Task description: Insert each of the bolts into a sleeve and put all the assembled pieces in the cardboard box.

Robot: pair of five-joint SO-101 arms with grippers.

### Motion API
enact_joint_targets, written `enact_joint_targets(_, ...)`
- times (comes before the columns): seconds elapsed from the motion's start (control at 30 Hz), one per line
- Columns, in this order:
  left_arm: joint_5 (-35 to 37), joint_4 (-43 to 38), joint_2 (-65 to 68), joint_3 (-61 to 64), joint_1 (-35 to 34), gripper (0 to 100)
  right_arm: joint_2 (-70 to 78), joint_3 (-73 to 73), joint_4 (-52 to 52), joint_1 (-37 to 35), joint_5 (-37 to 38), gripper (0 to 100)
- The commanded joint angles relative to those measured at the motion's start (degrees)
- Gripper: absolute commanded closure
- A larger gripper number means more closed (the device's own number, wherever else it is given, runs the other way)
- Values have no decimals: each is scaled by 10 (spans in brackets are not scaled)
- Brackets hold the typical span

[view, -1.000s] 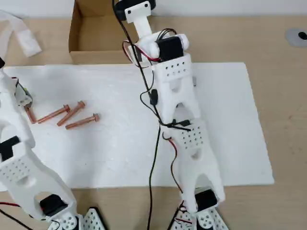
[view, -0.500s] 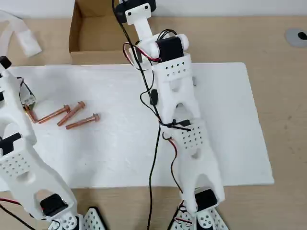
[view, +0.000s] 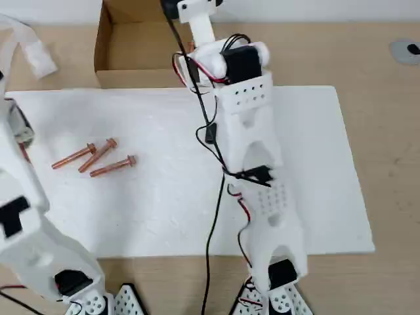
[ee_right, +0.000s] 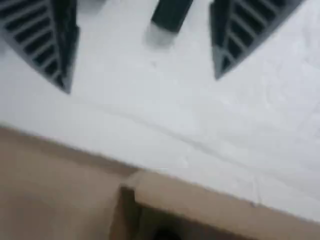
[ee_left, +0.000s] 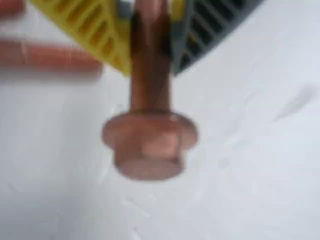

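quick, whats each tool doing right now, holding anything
left tool: closed on a bolt
right tool: open

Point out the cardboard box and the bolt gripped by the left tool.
cardboard box [view: 134,47], high view, its bare floor.
bolt [ee_left: 149,142], left wrist view, its flanged head.

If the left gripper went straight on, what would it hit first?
Probably the white foam sheet, met head-first by the copper bolt the left gripper holds; the gap is hard to judge.
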Motion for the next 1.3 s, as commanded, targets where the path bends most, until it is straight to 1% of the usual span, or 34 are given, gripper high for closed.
enact_joint_targets(0.0,-18,16,-136,40,14,990,-153,167,11,-10,-35,782)
enact_joint_targets(0.17,-19,11,-298,178,18,990,-288,436,9,-9,-76,782)
enact_joint_targets(0.23,-19,4,-367,238,34,990,-316,528,-9,-9,-92,782)
enact_joint_targets(0.33,-18,-21,-478,325,66,990,-336,633,-55,-10,-113,782)
enact_joint_targets(0.43,-16,-55,-582,400,92,992,-340,693,-111,-10,-125,782)
enact_joint_targets(0.6,1,-90,-691,476,105,993,-340,726,-187,-10,-135,782)
enact_joint_targets(0.7,14,-90,-711,491,105,993,-335,728,-219,-10,-172,782)
enact_joint_targets(0.83,17,-89,-726,499,106,993,-294,727,-230,-11,-216,782)
enact_joint_targets(1.0,17,-88,-755,500,106,993,-240,723,-232,-26,-217,782)
enact_joint_targets(1.2,17,-89,-815,509,107,993,-204,705,-262,-29,-214,782)
enact_joint_targets(1.27,17,-89,-837,522,107,993,-192,690,-261,-29,-197,782)
